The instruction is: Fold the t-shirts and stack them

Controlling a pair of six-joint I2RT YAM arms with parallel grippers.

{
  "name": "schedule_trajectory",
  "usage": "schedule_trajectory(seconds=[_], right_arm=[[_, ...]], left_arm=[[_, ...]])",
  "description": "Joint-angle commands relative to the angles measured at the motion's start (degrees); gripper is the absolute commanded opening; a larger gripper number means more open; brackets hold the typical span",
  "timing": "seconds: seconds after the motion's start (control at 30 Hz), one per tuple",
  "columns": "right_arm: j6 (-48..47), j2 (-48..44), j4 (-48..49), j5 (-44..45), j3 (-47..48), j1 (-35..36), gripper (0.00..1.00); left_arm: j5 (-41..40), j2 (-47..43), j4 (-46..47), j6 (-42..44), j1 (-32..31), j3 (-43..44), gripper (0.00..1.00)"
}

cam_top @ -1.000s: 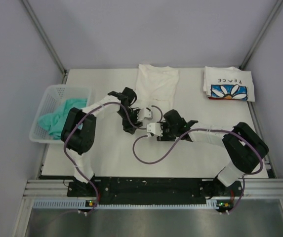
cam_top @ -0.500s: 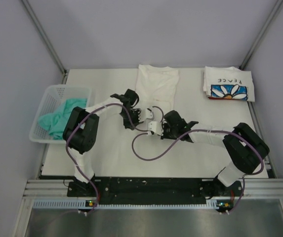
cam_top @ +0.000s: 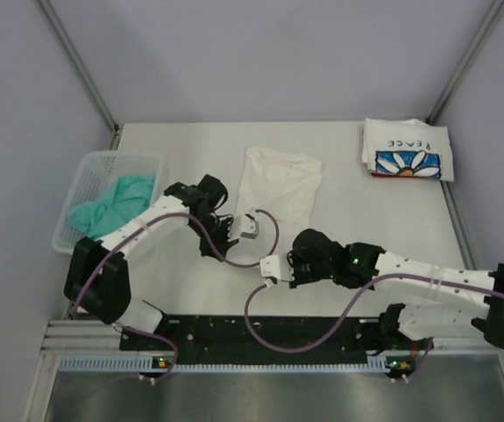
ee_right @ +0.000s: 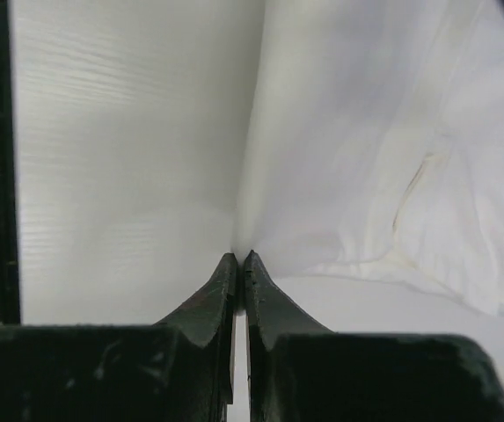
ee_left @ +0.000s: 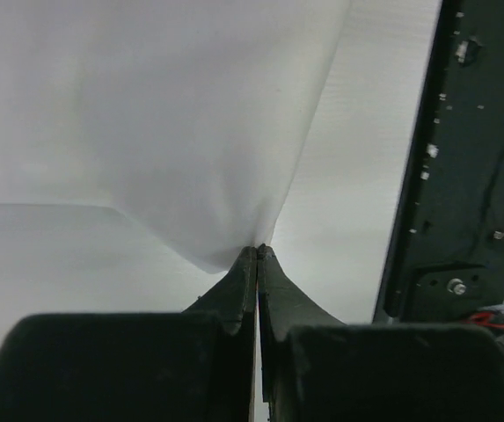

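Note:
A large white t-shirt [cam_top: 280, 180] lies in the middle of the table, narrowed into a long strip, plain side up. My left gripper [cam_top: 250, 227] is at its near left corner, shut on a pinch of the white cloth [ee_left: 146, 114] at the fingertips [ee_left: 259, 251]. My right gripper [cam_top: 269, 266] is just nearer, shut on the same shirt's edge [ee_right: 366, 132] at its tips [ee_right: 239, 257]. A folded white t-shirt with a blue daisy and "PEACE" [cam_top: 407, 149] rests at the far right. A teal-green t-shirt [cam_top: 111, 207] is bunched in the basket.
The white mesh basket [cam_top: 120, 156] stands at the table's left edge. The black base rail [cam_top: 260, 330] runs along the near edge, close behind both grippers. Purple cables loop from each arm over the near table.
Both grippers have closed on the white shirt. Both arms have drawn back toward the near edge, and the shirt has slid nearer with them.

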Motion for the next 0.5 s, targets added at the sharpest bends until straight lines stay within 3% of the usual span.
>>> schedule_trajectory(seconds=[0.0,0.13,0.27,0.47], right_arm=[[6.22,-7.6,-9.01,-2.36,2.96,6.43,0.0],[8.69,-10.15,-14.12,-2.53,7.18,10.66,0.0],[9.75,-13.31,-14.04,-0.7,9.47,10.4,0.0],[10.8,-17.53,-12.55,-0.86,12.81,1.81,0.0]], left_arm=[[5.34,-8.69,-12.47,0.53,-0.65,-2.24,0.0],[7.01,-15.72,-20.04,2.55,-1.97,-0.85,0.0],[7.98,-17.23,-23.13,1.15,-2.06,6.79,0.0],[3.68,-12.5,-21.29,-3.51,-0.74,19.1,0.0]])
